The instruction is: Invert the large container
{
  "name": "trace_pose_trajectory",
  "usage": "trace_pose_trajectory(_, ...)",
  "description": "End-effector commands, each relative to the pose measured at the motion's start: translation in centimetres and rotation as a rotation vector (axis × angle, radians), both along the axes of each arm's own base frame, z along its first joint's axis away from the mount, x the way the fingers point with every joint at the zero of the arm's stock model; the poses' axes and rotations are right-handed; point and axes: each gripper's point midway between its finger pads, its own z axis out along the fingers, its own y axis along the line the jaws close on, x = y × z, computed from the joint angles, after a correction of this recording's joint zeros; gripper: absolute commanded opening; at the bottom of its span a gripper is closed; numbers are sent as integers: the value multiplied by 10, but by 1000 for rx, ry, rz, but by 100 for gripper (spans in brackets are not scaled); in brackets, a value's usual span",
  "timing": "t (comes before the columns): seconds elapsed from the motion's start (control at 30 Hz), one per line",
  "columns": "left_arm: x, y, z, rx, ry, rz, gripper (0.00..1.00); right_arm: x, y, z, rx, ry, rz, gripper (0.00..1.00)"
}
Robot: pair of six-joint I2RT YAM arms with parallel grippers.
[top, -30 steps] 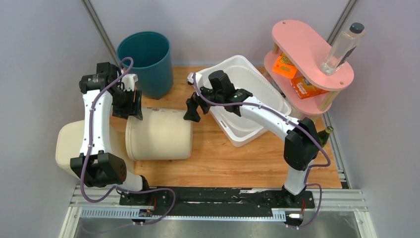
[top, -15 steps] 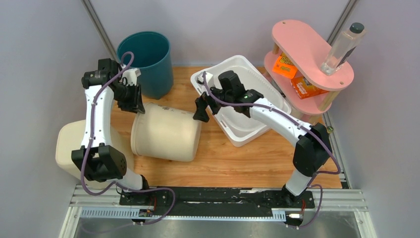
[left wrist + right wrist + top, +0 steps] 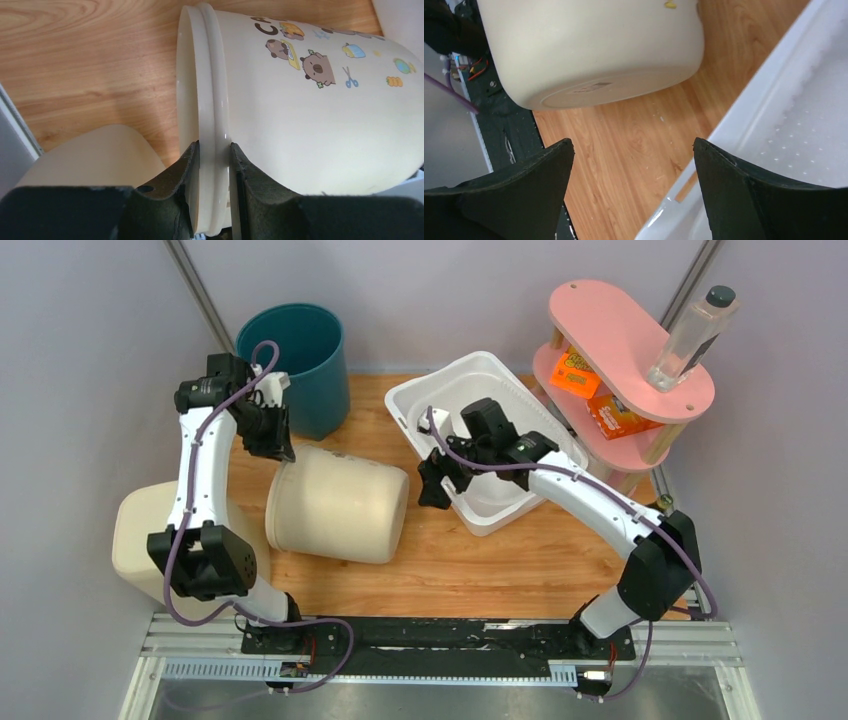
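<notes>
Cream plastic, smooth and printed with small cartoon animals: the large container (image 3: 335, 503) lies on its side on the wooden table (image 3: 480, 570). Its mouth faces left and its base faces the white tub (image 3: 520, 410), with the teal bin (image 3: 300, 365) just behind it. Our left gripper (image 3: 214, 150) is clamped on the rim (image 3: 206, 90), one finger inside the mouth and one outside. Our right gripper (image 3: 433, 480) hangs with its jaws wide apart just off the base, touching nothing that we can see.

We judge the step in hand to be tipping the base up and over so the mouth comes down flat on the wood. A pinch on a thin, slick lip may slip under so bulky a load. So we should roll the left wrist slowly and let the mouth edge rest on the table as a pivot. The right gripper can push under the base and steady it. We should also mind the bin and the tub, both near.
</notes>
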Motion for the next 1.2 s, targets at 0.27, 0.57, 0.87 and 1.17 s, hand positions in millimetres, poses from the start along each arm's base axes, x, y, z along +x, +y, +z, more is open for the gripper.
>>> trace_pose_trajectory(0.27,2,94,-35,449,53,62,5,-16,40,-13,27,34,158,92)
trace_pose_trajectory(0.57,4,99,-43,475,51,80,1,-19,40,-10,47,24,163,94)
trace_pose_trajectory(0.87,8,84,-54,385,47,96,3,-8,45,4,65,-42,160,96)
trace_pose_trajectory(1.17,-5,61,2,305,-83,24,50,18,48,50,107,-166,118,99)
